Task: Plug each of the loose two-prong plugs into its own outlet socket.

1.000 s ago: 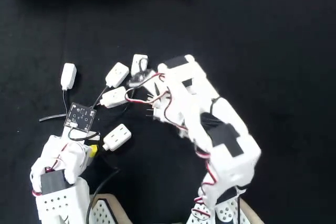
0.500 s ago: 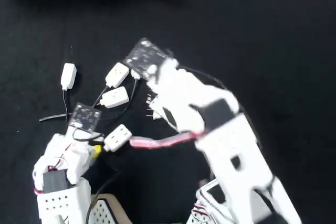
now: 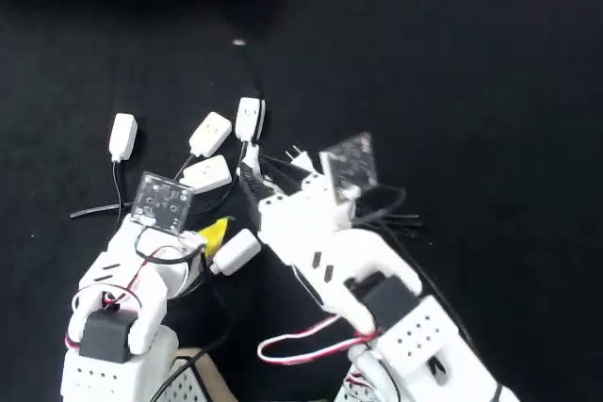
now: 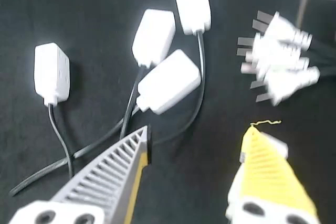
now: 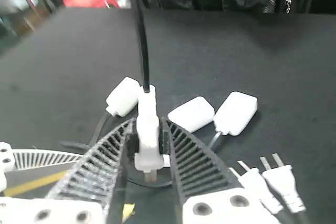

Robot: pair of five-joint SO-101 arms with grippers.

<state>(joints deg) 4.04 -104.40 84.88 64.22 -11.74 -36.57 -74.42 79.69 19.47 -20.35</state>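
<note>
Black cloth covers the table (image 3: pixel 490 82), and the white parts stand out sharply against it. The right gripper (image 5: pixel 148 129) has its two ribbed fingers pressed against the sides of a white two-prong plug (image 5: pixel 147 109). The plug is held upright, prongs down, and its black cord (image 5: pixel 137 35) rises straight from its top. It hangs above the cloth and sits in no socket. The left gripper (image 4: pixel 198 129) is spread wide, with nothing between its grey ribbed finger (image 4: pixel 118 166) and its yellow finger (image 4: pixel 265 166). In the high view four white sockets lie flat in a loose fan ahead of the left arm. A lone socket (image 3: pixel 122 136) sits apart on the left side. An upper socket (image 3: pixel 209 132) and a lower socket (image 3: pixel 205 173) lie close together. A fourth socket (image 3: pixel 250 118) lies just beyond the right arm's gripper end. Thin socket leads (image 4: pixel 128 114) trail from them back toward the left arm. A fifth socket (image 3: pixel 236 251) lies just beside the left gripper's yellow finger, and whether the two touch cannot be told. The loose plugs (image 4: pixel 273 61) lie in a tight cluster on the cloth to the right of the right gripper. Their prongs point toward the sockets but stay apart from them, and their exact number is hard to tell.
</note>
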